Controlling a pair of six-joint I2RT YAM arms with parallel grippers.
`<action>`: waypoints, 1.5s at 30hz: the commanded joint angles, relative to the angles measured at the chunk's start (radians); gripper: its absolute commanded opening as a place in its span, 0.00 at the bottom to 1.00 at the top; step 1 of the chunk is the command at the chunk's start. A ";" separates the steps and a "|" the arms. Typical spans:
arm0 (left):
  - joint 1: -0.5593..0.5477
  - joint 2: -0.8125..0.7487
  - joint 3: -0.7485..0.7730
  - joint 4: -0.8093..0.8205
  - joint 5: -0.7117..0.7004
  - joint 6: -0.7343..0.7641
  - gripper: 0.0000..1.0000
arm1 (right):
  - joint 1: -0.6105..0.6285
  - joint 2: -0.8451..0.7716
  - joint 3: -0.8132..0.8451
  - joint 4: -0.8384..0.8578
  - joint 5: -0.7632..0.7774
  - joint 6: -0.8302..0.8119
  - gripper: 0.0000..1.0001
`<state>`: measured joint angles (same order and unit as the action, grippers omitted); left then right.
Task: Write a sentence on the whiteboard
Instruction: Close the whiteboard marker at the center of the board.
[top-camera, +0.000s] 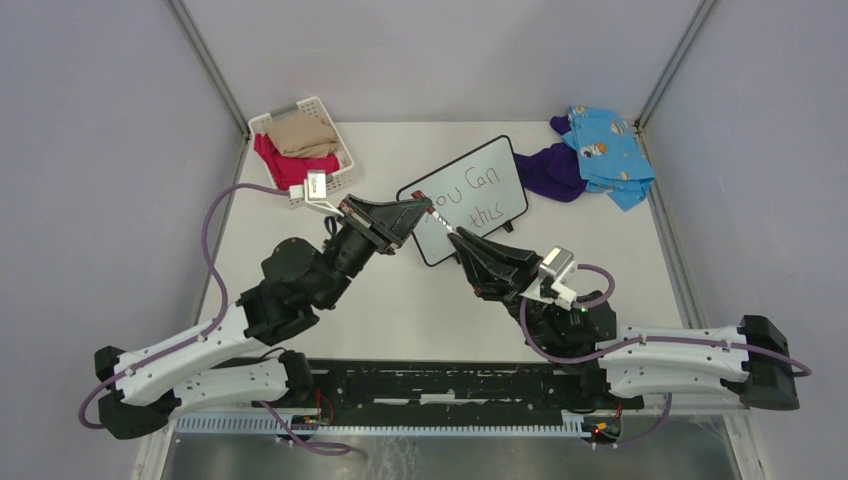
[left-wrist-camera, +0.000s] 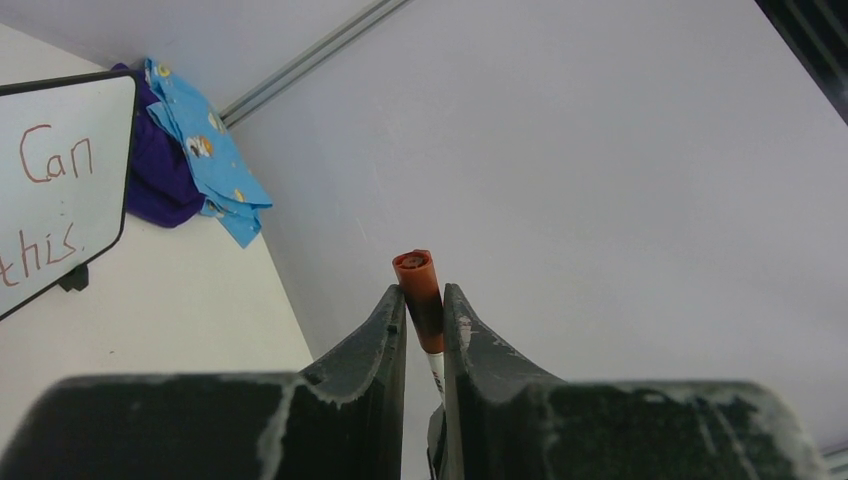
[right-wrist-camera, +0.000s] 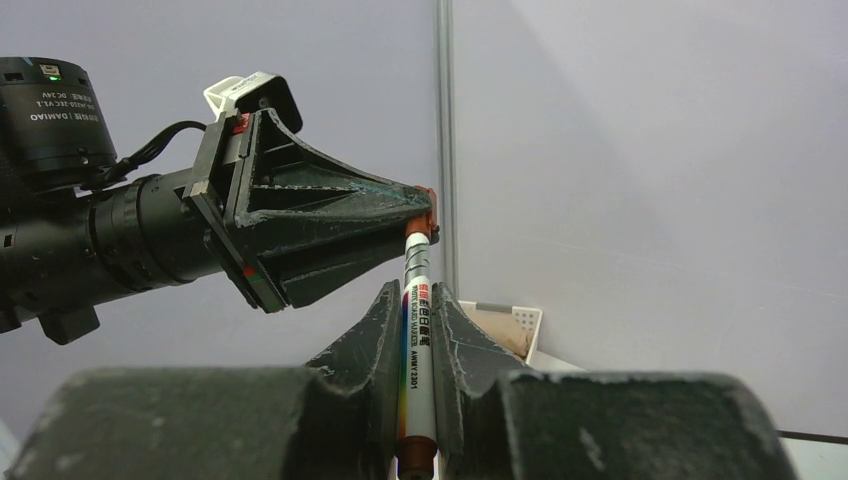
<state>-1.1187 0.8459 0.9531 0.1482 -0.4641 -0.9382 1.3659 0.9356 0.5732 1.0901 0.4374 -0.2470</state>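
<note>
item 1, my left gripper (left-wrist-camera: 424, 300): fingers narrow, pinched on the orange-red cap (left-wrist-camera: 417, 275) of a marker; the cap end sticks out past the tips.

item 2, my right gripper (right-wrist-camera: 417, 300): fingers narrow, clamped on the white barrel of the same marker (right-wrist-camera: 416, 330), printed side facing the camera, the cap end pointing up into the left gripper (right-wrist-camera: 425, 205).

item 3, the two together, seen from above: left gripper (top-camera: 425, 207) and right gripper (top-camera: 462, 237) meet tip to tip, the marker (top-camera: 443, 222) bridging them in one line.

item 4, whiteboard (top-camera: 500, 155): on the table (top-camera: 400, 300) at mid-depth, turned at a slant, its near left part under and behind both grippers. from the left wrist its right edge (left-wrist-camera: 70, 110) shows, one black foot on the table.

item 5, sentence (top-camera: 478, 190): thin dark strokes in two lines; "can" above and "this" below read clearly (left-wrist-camera: 57, 158); the line starts are hidden by the grippers.

item 6, white basket (top-camera: 335, 135): far left, holding tan and red cloth.

item 7, blue patterned cloth (top-camera: 605, 150) lying over a purple cloth (top-camera: 550, 170): far right, just beside the whiteboard's right corner.
</note>
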 joint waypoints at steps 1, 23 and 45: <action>0.000 0.003 -0.018 0.072 0.030 -0.017 0.02 | 0.001 -0.005 0.007 0.010 0.000 0.012 0.00; -0.028 0.102 -0.091 0.183 0.184 -0.124 0.02 | -0.003 0.058 0.048 0.066 0.073 -0.049 0.00; -0.168 0.127 -0.104 0.188 0.059 -0.076 0.02 | -0.051 0.103 0.081 0.103 0.112 -0.049 0.00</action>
<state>-1.2118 0.9604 0.8764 0.4221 -0.5583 -1.0386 1.3392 1.0214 0.6052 1.2221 0.5362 -0.2958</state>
